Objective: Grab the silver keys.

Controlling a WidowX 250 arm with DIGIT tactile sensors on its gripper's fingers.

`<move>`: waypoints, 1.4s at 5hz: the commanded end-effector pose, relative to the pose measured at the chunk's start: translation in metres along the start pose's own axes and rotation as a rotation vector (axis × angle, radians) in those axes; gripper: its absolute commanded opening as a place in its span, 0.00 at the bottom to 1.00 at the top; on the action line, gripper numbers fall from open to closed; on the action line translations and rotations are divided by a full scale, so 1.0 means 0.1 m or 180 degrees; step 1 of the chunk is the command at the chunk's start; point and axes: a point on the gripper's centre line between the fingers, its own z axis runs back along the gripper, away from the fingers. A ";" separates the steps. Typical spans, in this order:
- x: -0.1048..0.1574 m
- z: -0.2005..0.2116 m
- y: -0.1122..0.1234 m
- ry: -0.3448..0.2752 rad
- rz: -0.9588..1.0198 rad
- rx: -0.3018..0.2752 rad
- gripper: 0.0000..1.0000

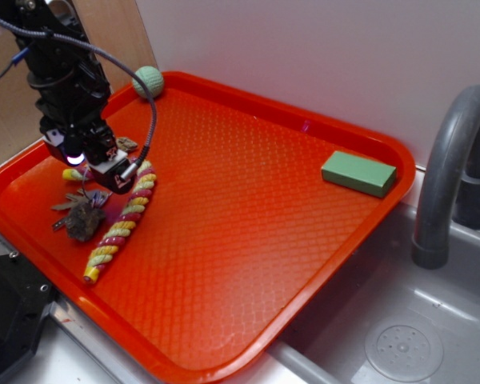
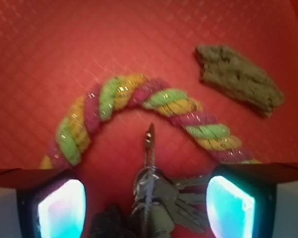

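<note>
Beside a grey sink, we find a red tray point(image 1: 248, 232) carrying the silver keys point(image 2: 156, 198) at its left end, touching a brown rock chunk point(image 1: 85, 222) and just beside a twisted rope toy point(image 1: 124, 224). Our gripper point(image 2: 149, 203) hangs open, jaws either side of the keys, not clamped

The black arm point(image 1: 64, 72) reached down from the upper left, wrist tilted downward. The gripper point(image 2: 146, 198) stood with its jaws spread wide — one finger point(image 2: 59, 208) at the lower left of the wrist view, the other at the lower right — both pads glowing cyan-white.
</note>
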 end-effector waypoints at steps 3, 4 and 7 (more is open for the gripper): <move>0.07 -0.16 0.11 -0.0117 0.0037 0.0302 0.00; 0.10 0.03 0.13 -0.0191 0.0086 0.0204 0.00; 0.34 1.57 -0.22 -0.0675 0.0071 -0.0307 0.00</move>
